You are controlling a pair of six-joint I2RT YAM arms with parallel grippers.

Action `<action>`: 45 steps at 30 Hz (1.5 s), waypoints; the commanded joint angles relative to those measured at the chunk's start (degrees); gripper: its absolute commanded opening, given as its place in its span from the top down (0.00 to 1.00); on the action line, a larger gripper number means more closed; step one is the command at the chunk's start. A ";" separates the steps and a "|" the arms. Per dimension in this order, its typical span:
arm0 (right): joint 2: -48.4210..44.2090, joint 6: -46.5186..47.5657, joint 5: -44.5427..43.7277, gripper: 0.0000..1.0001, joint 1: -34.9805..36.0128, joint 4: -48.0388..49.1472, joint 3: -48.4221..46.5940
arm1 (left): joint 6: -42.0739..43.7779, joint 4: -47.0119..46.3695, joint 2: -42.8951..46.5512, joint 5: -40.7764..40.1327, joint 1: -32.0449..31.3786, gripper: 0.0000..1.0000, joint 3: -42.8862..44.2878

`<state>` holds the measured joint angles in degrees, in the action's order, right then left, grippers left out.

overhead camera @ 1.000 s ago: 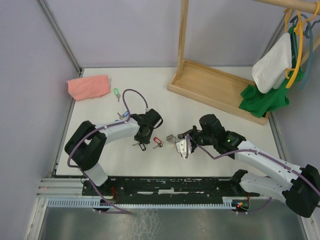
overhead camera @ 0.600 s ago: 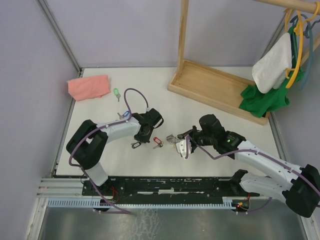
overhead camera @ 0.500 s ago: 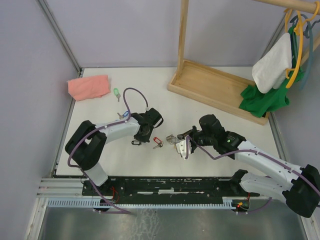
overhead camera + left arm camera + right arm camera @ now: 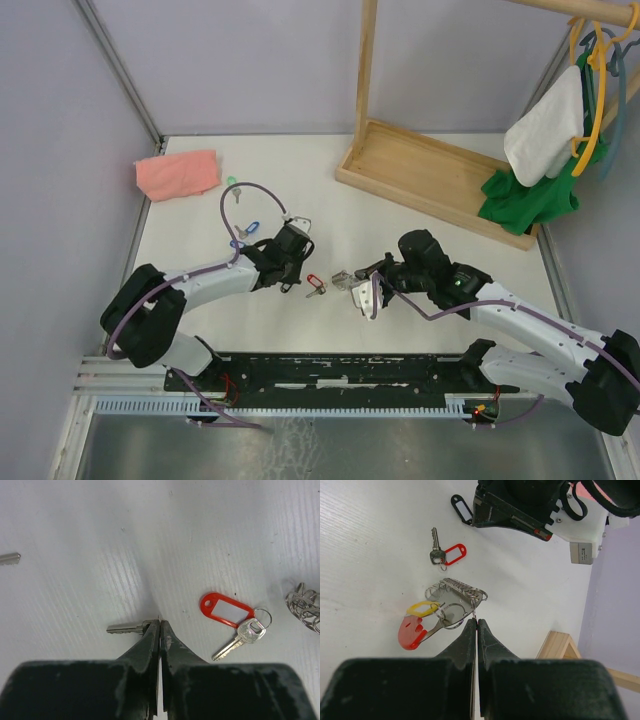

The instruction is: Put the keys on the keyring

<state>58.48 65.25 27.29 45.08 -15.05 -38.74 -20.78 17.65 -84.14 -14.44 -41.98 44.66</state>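
My right gripper is shut on the wire of the keyring's silver coiled loop. The keyring's red crescent and a yellow-tagged key hang on that loop, low over the table; the keyring also shows in the top view. A red-tagged key lies on the table between the arms. My left gripper is shut on a key at its head. The key's blade sticks out left, and its black tag shows beside my fingers.
Two blue-tagged keys and a green-tagged key lie behind the left arm. A pink cloth is at the back left. A wooden rack base with hanging clothes stands at the back right.
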 commanded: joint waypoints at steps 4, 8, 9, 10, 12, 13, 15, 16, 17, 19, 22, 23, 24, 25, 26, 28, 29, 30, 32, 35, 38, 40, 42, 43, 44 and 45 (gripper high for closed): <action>-0.82 -0.26 0.05 0.99 0.58 0.34 -0.65 | -3.00 -8.88 -0.86 0.83 0.00 0.90 -2.05; -0.91 -0.21 -0.04 1.00 0.62 0.19 -0.70 | -3.04 -4.51 -1.76 -0.40 0.00 0.81 0.48; -0.91 -0.21 0.00 0.99 0.69 0.07 -0.69 | -3.05 -3.38 -2.00 -0.76 0.08 0.80 1.12; -0.95 -0.26 0.01 0.99 0.73 0.09 -0.69 | -3.04 -2.32 -2.23 -0.92 0.03 0.79 1.75; -1.01 -0.26 0.00 0.99 0.78 0.02 -0.68 | -2.96 -0.37 -2.91 -1.12 0.01 0.78 3.06; -1.04 -0.30 0.04 0.99 0.84 -0.05 -0.72 | -3.03 0.96 -3.25 -1.12 0.03 0.77 3.91; -1.08 -0.30 0.04 0.99 0.89 -0.15 -0.73 | -2.89 2.23 -3.68 -0.77 -0.03 0.75 5.09; -1.09 -0.29 -0.05 0.99 0.89 -0.22 -0.72 | -2.75 2.62 -3.78 -0.51 -0.04 0.75 5.58; -1.09 -0.28 -0.04 0.99 0.89 -0.25 -0.77 | -2.62 2.91 -3.91 -0.29 0.00 0.74 6.01; -1.09 -0.26 -0.04 0.99 0.97 -0.24 -0.81 | -2.36 3.72 -4.44 0.24 0.04 0.74 6.96; -1.29 -0.23 -0.11 1.00 1.06 -0.33 -0.79 | -2.21 5.38 -5.51 0.39 -0.02 0.73 8.25; -1.29 -0.27 -0.18 1.00 1.06 -0.40 -0.81 | -2.17 5.94 -5.91 0.36 -0.03 0.73 8.61; -1.26 -0.21 -0.14 1.00 1.06 -0.42 -0.83 | -2.17 6.44 -6.33 0.42 -0.02 0.72 8.81; -1.26 -0.27 -0.13 1.00 1.14 -0.50 -0.87 | -2.16 6.89 -6.58 0.50 0.00 0.72 9.07; -1.26 -0.28 -0.14 0.99 1.15 -0.51 -0.89 | -2.16 7.29 -6.98 0.61 -0.01 0.72 9.23; -1.24 -0.28 -0.13 0.99 1.26 -0.51 -0.90 | -2.25 7.75 -7.33 0.63 0.00 0.73 9.24; -1.18 -0.30 -0.13 0.99 1.24 -0.55 -0.94 | -2.21 7.82 -7.36 0.64 0.05 0.73 9.15; -1.22 -0.30 -0.14 1.00 1.24 -0.57 -0.90 | -2.17 7.79 -7.51 0.64 0.00 0.74 9.06; -1.26 -0.37 -0.13 1.00 1.32 -0.60 -0.88 | -1.80 7.83 -7.78 0.68 0.00 0.75 9.31; -1.26 -0.30 -0.19 0.99 1.33 -0.67 -0.90 | -1.15 7.85 -8.41 0.77 -0.06 0.76 9.87; -1.26 -0.29 -0.22 0.99 1.44 -0.77 -0.98 | -0.70 7.96 -9.14 1.13 0.04 0.77 10.83; -1.35 -0.30 -0.32 1.00 1.41 -0.77 -0.99 | -0.35 8.36 -9.73 1.12 -0.01 0.76 11.60; -1.35 -0.30 -0.39 1.00 1.50 -0.77 -1.03 | -0.07 9.18 -10.29 0.96 0.03 0.78 12.49; -1.45 -0.30 -0.47 1.00 1.50 -0.85 -1.00 | -0.06 9.69 -10.73 0.86 0.05 0.78 12.87; -1.44 -0.26 -0.56 0.99 1.50 -0.86 -0.99 | 0.00 10.00 -10.99 0.82 0.05 0.79 13.09; -1.50 -0.22 -0.63 0.99 1.50 -0.90 -0.99 | -0.02 10.33 -11.23 0.81 0.05 0.79 13.27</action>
<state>58.43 65.25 26.85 46.15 -16.67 -38.74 -21.06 26.85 -94.19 -13.85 -41.98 55.13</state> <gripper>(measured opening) 0.012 0.218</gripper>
